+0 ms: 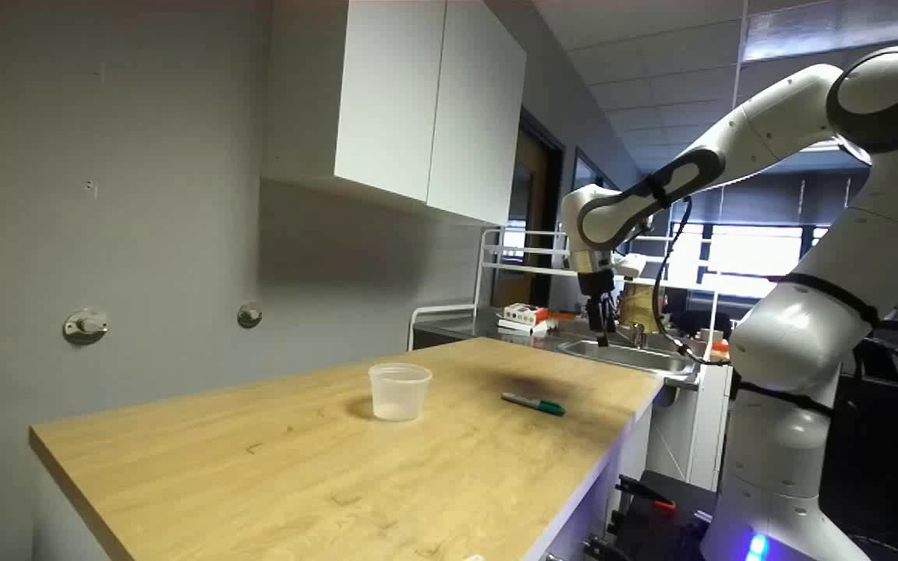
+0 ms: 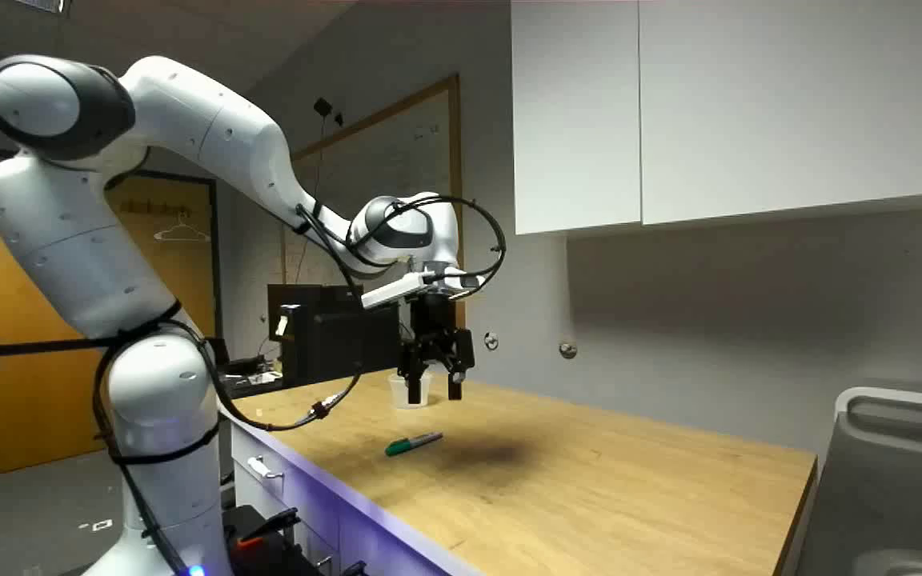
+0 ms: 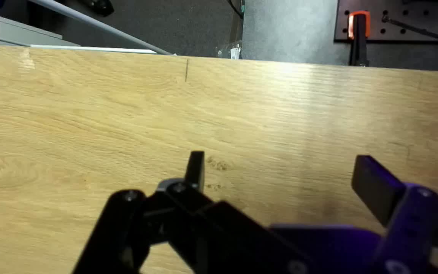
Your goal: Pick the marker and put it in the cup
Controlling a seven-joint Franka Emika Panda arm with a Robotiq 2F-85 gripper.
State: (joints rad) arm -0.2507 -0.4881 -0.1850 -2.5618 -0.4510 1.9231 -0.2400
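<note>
The marker (image 1: 533, 403) lies flat on the wooden table, with a green cap and a grey body. It also shows in an exterior view (image 2: 414, 444). The cup (image 1: 400, 392) is short, translucent and upright on the table, apart from the marker. It is partly hidden behind a gripper finger in an exterior view (image 2: 398, 392). My gripper (image 2: 434, 398) is open and empty, pointing down well above the table; it also shows in an exterior view (image 1: 602, 343). In the wrist view the gripper (image 3: 280, 158) has its fingers wide apart over bare wood. I cannot make out marker or cup there.
The wooden table (image 1: 301, 467) runs along a grey wall. A white wall cabinet (image 1: 394, 101) hangs above it. A sink (image 1: 636, 357) and a white rack (image 1: 449, 312) stand beyond the far end. A clamp with an orange end (image 3: 359, 26) sits beside the table edge.
</note>
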